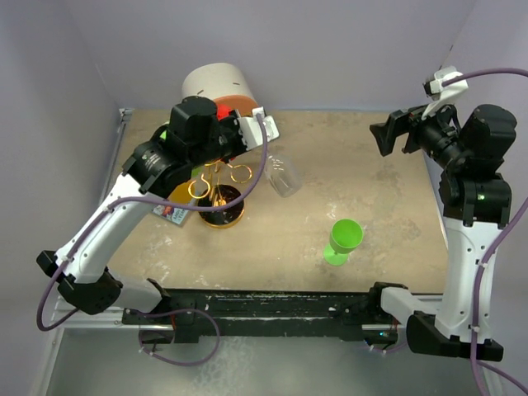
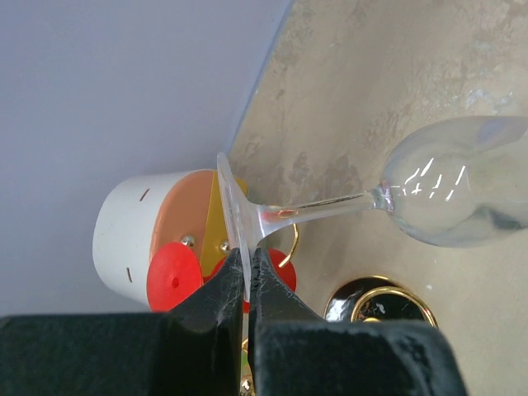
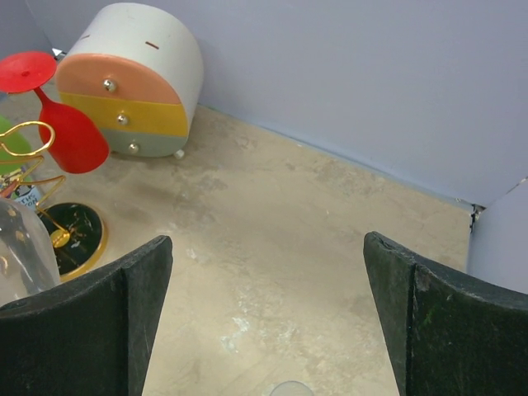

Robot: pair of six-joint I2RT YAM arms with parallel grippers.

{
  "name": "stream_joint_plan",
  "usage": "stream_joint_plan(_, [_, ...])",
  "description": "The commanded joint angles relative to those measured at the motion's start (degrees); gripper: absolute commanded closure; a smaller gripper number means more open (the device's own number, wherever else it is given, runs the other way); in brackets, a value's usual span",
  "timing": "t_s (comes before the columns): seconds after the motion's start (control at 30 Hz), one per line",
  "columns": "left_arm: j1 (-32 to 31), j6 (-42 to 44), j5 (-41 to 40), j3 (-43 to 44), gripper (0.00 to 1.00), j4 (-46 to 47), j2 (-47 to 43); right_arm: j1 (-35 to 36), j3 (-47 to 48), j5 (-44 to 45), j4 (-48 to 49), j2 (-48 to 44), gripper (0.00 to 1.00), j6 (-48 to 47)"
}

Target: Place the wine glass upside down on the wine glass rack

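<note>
My left gripper (image 1: 262,148) is shut on the foot of a clear wine glass (image 1: 283,175). In the left wrist view the fingertips (image 2: 264,272) pinch the foot's rim. The stem runs sideways to the bowl (image 2: 462,194), held above the table just right of the rack. The gold wire rack (image 1: 219,191) stands on its round black base (image 2: 379,304) below my left gripper. A red wine glass (image 3: 70,124) hangs upside down from one of its loops. My right gripper (image 3: 268,313) is open and empty, high at the back right (image 1: 396,136).
A green wine glass (image 1: 342,241) stands upright at the front middle-right. A cream-and-orange cylinder with small drawers (image 1: 219,87) lies at the back behind the rack. A small printed carton (image 1: 172,213) lies left of the rack base. Walls close the left, back and right.
</note>
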Motion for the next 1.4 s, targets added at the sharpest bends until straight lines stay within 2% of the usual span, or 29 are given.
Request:
stream_joint_plan(0.0, [-2.0, 5.1, -5.3, -0.6, 1.0, 5.7, -0.6, -1.2, 0.3, -2.7, 1.6, -0.1, 0.0, 0.2])
stream_joint_plan(0.6, [-5.5, 10.4, -10.1, -2.1, 1.0, 6.5, -1.1, -2.9, -0.4, -3.0, 2.0, -0.6, 0.0, 0.9])
stream_joint_plan(0.93, [-5.8, 10.9, -9.6, -3.2, 1.0, 5.6, -1.4, -3.3, 0.0, -3.3, 1.9, -0.8, 0.0, 1.3])
stream_joint_plan(1.13, [-5.8, 13.9, -12.6, -6.1, 1.0, 8.1, -1.1, -3.3, 0.1, -5.1, 2.2, 0.1, 0.0, 1.5])
stream_joint_plan(1.27, [-5.7, 13.4, -13.2, -6.1, 1.0, 8.4, -0.8, -3.4, 0.2, -9.5, 0.8, 0.9, 0.0, -0.8])
stream_joint_plan(1.37, [-5.8, 13.7, -13.5, -6.4, 1.0, 8.1, -1.2, -3.4, 0.0, -12.9, 2.6, 1.4, 0.0, 1.6])
